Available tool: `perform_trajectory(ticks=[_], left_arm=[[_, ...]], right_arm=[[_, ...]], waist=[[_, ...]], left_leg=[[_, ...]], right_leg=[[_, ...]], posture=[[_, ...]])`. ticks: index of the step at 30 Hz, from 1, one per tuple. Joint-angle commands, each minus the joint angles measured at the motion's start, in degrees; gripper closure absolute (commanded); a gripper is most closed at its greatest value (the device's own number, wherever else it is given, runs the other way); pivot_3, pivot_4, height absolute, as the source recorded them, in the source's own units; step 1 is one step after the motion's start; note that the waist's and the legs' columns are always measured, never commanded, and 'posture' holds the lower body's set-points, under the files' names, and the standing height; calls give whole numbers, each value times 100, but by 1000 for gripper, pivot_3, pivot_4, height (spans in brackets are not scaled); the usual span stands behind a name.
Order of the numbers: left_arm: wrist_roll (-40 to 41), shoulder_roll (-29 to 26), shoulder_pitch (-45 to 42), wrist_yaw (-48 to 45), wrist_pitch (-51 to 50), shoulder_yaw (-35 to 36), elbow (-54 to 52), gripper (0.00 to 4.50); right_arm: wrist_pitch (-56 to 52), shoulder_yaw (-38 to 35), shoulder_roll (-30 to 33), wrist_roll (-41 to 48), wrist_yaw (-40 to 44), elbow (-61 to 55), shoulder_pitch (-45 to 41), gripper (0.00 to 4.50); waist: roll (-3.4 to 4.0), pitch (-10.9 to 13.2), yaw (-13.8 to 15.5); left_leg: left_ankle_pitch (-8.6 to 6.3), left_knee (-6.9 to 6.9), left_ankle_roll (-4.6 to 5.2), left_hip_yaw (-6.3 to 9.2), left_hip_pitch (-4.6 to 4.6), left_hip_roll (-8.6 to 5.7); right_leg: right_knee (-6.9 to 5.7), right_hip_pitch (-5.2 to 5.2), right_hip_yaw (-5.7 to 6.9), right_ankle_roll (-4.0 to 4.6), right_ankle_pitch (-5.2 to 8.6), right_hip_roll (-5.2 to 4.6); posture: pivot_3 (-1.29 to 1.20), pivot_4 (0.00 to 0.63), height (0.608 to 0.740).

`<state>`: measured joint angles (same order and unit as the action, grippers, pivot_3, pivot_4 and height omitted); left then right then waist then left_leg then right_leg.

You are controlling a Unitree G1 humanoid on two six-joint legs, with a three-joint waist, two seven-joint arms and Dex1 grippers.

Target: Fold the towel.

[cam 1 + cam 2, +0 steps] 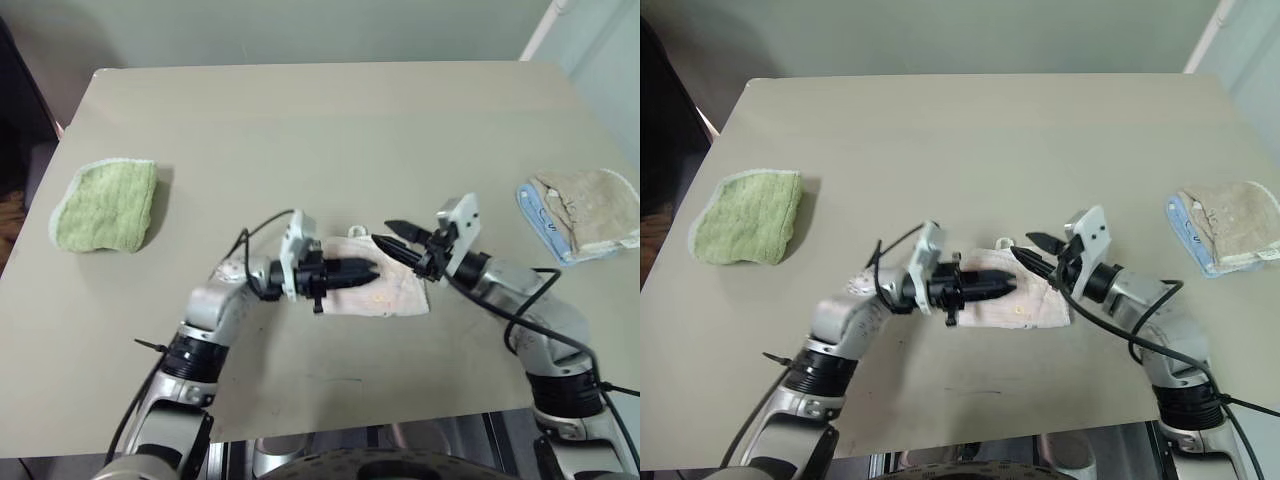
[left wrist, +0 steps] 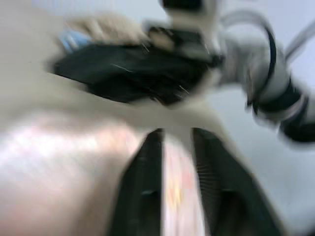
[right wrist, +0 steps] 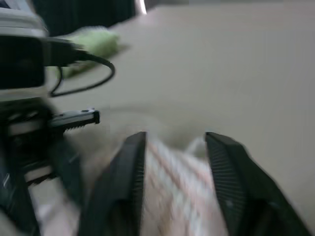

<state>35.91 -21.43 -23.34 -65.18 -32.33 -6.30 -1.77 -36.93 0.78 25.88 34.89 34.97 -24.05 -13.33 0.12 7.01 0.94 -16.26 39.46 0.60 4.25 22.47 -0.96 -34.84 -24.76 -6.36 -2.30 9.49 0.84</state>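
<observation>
Towel (image 1: 392, 292) lies folded at lower centre of the table (image 1: 320, 130), left gripper (image 1: 366, 270) and right gripper (image 1: 388, 234) above it, both part open, holding nothing; green cloth (image 1: 105, 204) far left, beige cloth (image 1: 585, 212) far right.

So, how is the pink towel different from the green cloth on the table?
The towel is pale pink; the green cloth is light green. The towel lies near the table's front edge between both tools; the green cloth lies far on the robot's left, away from them. Both look like folded terry pieces lying flat.
</observation>
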Motion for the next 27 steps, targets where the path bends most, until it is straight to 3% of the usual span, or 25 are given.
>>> perform_trajectory(ticks=[1,4,7,14,23,27], left_arm=[[473,-306,-260,494,-830,565,-321,2184],[736,-760,-367,733,-1658,874,-202,1129],[1106,-1160,-375,770,-2545,1023,-135,60],[1341,-1394,-585,1924,-4761,1322,256,22],[1332,-1067,-670,2506,-5884,1564,424,22],[1697,-836,-680,2707,-6017,1531,702,22]], right_arm=[[-393,-348,225,548,53,-532,-95,1186],[-601,-437,526,733,192,-703,-12,167],[-693,-457,773,826,319,-772,74,0],[-724,-138,875,684,337,-794,23,0],[-499,254,760,153,187,-776,106,0],[-512,202,775,122,186,-855,180,0]], waist=[[0,0,-5],[0,0,-21],[-1,1,-26],[-4,3,-25],[-5,4,-26],[-5,4,-15]], left_leg=[[1,0,0,-1,-3,1],[0,-7,-1,-4,-12,3],[0,-27,-2,-5,-13,3],[-2,-40,-5,-4,-15,3],[0,-36,-7,-6,-34,2],[-1,-38,-7,-6,-50,0]], right_leg=[[-1,0,-1,-4,1,1],[-5,2,-1,-19,3,2],[-2,-5,-1,-21,8,0],[-5,-10,0,-20,12,0],[-9,1,-1,-16,13,0],[-7,17,-1,-13,16,0]], posture=[[0,150,740],[0,150,740],[0,150,740],[0,150,740],[0,150,740],[0,150,740]])
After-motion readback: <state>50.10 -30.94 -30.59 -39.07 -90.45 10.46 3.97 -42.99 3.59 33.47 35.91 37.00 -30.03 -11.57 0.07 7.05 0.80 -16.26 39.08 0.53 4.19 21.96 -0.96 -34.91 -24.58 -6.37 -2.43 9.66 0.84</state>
